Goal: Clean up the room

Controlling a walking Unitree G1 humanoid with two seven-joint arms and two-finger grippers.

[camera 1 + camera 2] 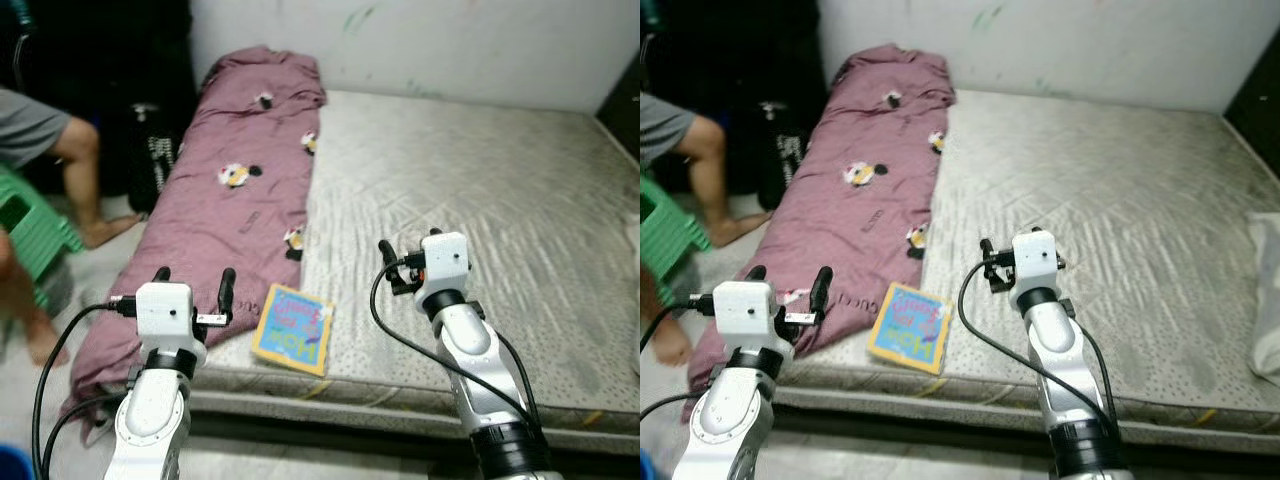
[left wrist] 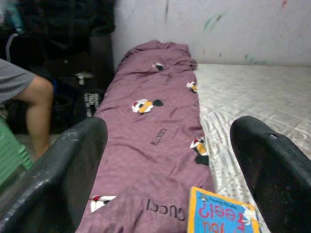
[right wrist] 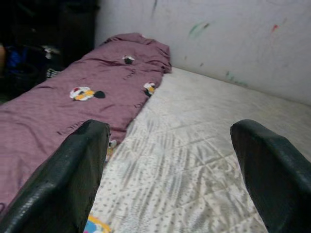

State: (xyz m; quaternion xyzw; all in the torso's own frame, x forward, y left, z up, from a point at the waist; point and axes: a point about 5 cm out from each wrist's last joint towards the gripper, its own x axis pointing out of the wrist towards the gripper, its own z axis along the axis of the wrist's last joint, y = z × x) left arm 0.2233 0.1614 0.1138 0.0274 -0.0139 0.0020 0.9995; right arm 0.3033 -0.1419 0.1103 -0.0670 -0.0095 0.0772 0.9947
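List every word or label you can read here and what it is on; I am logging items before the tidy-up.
"GUCCI": printed on the purple blanket, read in the left wrist view.
"...YOU FEEL?": on the blue and yellow book cover near the mattress edge; the words above it are cut off or blurred.
Other blanket prints are too small to read.

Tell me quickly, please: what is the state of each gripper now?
Left gripper: open, holding nothing, above the purple blanket.
Right gripper: open, holding nothing, above the mattress.

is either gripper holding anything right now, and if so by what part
Nothing is held. The left gripper and the right gripper are both open and empty above the bed's near edge; the book lies untouched.
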